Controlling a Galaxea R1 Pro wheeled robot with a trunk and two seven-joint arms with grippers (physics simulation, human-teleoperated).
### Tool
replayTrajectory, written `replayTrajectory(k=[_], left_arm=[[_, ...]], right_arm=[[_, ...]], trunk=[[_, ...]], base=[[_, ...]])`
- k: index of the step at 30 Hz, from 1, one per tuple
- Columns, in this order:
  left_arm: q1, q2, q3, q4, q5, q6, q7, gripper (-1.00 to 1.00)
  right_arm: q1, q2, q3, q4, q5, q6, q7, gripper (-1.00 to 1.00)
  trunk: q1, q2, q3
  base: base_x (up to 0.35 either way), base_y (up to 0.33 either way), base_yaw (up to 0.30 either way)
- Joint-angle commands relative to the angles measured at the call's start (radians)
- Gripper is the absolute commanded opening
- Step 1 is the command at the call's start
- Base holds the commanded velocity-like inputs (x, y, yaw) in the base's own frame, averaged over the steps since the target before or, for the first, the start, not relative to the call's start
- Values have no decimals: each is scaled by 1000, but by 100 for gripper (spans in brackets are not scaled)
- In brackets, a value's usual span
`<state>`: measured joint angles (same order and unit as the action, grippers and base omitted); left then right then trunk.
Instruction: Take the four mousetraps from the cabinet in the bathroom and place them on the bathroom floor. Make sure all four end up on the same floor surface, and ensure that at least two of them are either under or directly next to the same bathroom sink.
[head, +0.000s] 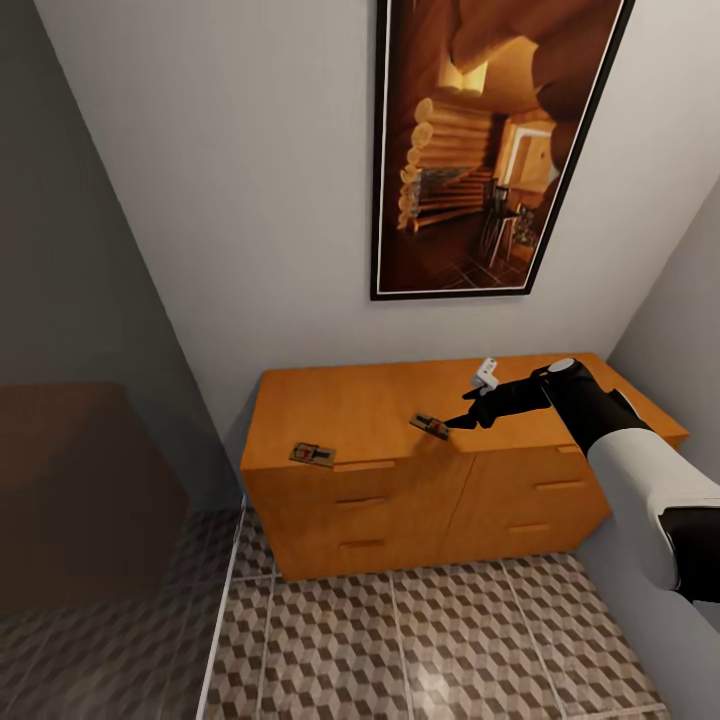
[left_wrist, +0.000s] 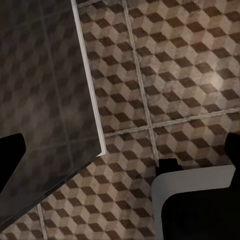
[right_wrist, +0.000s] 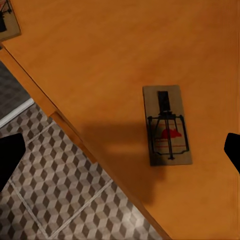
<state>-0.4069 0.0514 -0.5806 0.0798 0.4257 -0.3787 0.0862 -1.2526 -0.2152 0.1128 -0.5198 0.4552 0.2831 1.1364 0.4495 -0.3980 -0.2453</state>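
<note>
Two small flat brown wooden mousetraps lie on the plain top of the wide low orange-brown wooden cabinet (head: 400, 470) with slim drawer handles. One mousetrap (head: 312, 455) sits at the cabinet's front left corner, close to the edge; the other mousetrap (head: 430, 425) lies nearer the middle of the top, just behind the front edge, its dark wire parts and small red mark plain in the right wrist view (right_wrist: 167, 131). The right gripper (head: 462, 422) hangs directly above this second trap, its black fingers spread wide apart and touching nothing. The left gripper (left_wrist: 122, 155) points down at the bathroom floor of brown, beige and white cube-patterned tiles (head: 430, 640), its fingers likewise spread with nothing between them. A dark-framed picture of a log interior (head: 490, 140) hangs on the white wall above the cabinet. A dim translucent glass panel (head: 90, 480) with a pale edge stands left of the cabinet.
</note>
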Motion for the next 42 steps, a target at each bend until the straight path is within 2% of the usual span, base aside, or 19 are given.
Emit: replayTrajectory(k=[1,10,17,29,42], left_arm=[[-1,-1,-8,3,5,-4,1,100],[-1,-1,-8,3,5,-3,1,100],[-1,-1,-8,3,5,-3,1,100],[-1,-1,-8,3,5,3,2,100],[-1,-1,-8,2,4,110,0,100]], right_arm=[[-1,-3,4,-2,-1,6,2,100],[-1,-8,3,-2,-2,-1,-5,100],[-1,-11,1,-2,-3,-2,-45,100],[-1,-19,-26,-2,-3,-2,-80,100],[-1,-17,-28,-2,-4,-2,-108,100]], trunk=[[1,-2,-3],[1,-2,-10],[1,-2,-14],[1,-2,-17],[1,-2,-17]], base=[[0,0,0],[0,0,0],[0,0,0],[0,0,0],[2,0,0]])
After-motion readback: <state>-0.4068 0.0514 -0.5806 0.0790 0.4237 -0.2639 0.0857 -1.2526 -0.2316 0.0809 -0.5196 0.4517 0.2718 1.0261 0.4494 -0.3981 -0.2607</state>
